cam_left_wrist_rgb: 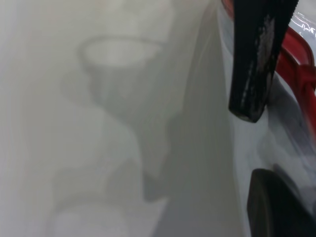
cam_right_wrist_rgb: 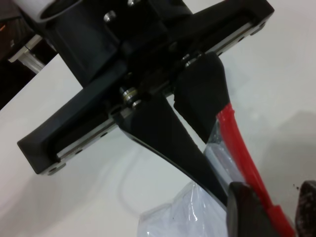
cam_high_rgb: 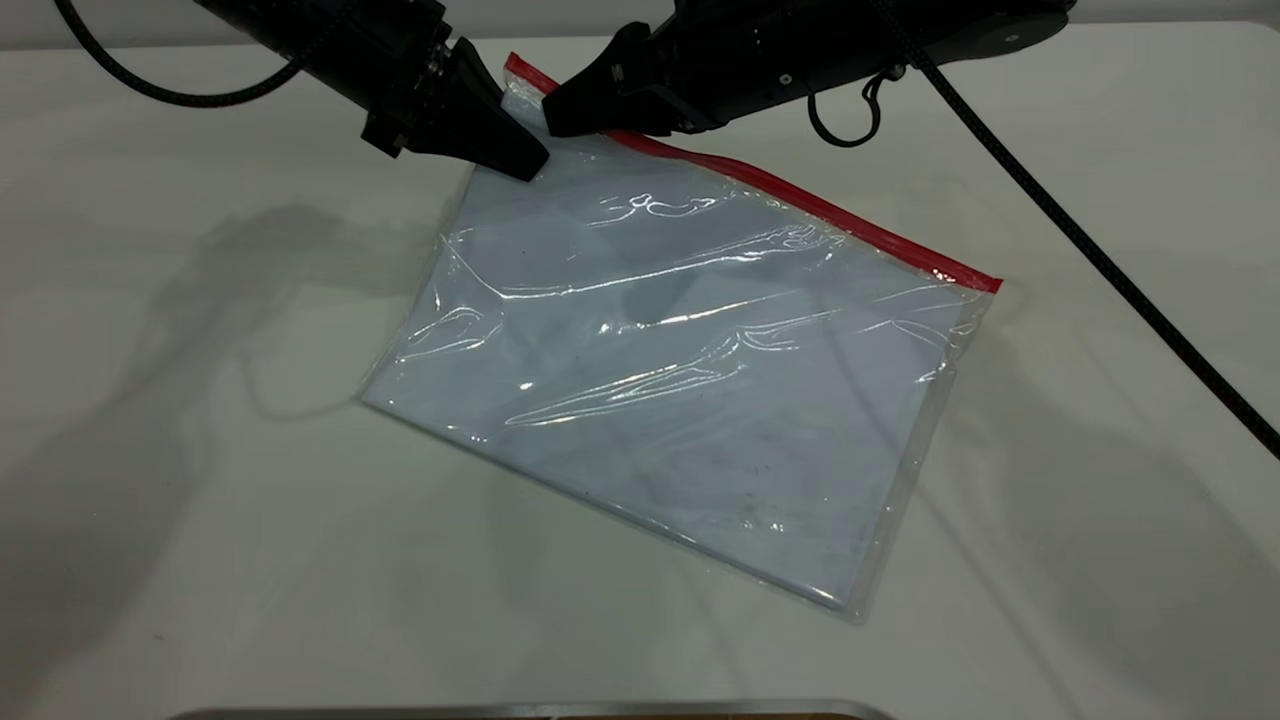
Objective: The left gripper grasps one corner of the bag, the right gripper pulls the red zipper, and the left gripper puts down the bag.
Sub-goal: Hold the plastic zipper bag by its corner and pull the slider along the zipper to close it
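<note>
The bag is held up off the white table at its far left, with its red zipper along the far edge. My left gripper is at the far left and is shut on the corner of the bag where the red strip ends. That corner is lifted slightly. In the right wrist view the left gripper's two wedge jaws pinch the clear plastic. My right gripper is right beside it. Its fingers close on the red zipper's slider. One right finger also shows beside the red strip in the left wrist view.
The white table stretches around the bag on all sides. A metal edge runs along the near side. The right arm's black cable crosses the far right of the table.
</note>
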Controlling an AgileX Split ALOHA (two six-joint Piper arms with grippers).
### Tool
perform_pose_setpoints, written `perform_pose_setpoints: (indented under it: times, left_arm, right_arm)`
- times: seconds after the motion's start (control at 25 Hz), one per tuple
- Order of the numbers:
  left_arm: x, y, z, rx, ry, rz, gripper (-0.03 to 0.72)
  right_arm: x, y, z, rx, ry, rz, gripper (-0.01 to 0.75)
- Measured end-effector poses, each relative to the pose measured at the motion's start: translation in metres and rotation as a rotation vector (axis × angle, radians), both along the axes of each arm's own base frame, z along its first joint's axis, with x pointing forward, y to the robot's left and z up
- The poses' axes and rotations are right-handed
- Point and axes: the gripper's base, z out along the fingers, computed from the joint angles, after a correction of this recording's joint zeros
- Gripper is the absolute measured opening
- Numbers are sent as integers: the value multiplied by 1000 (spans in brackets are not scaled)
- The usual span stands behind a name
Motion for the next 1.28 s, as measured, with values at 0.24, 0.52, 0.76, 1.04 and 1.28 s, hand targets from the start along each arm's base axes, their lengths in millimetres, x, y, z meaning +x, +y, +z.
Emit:
perform_pose_setpoints:
  times: [0.24, 0.52, 0.76, 1.04, 1.28]
  left_arm:
    - [0, 0, 0, -2, 3, -3, 51]
    - [0, 0, 0, -5, 4, -4, 51]
    - [-1, 5, 1, -19, 22, -8, 51]
    - [1, 17, 2, -36, 33, 15, 51]
    - [2, 18, 2, -39, 33, 18, 51]
  right_arm:
    - [0, -2, 0, 1, -5, 11, 170]
    - [0, -3, 0, -4, -20, 30, 151]
    - [-1, -3, 1, -7, -29, 56, 144]
    - [1, -7, 2, 0, -32, 64, 83]
    - [1, -8, 2, 8, -30, 53, 21]
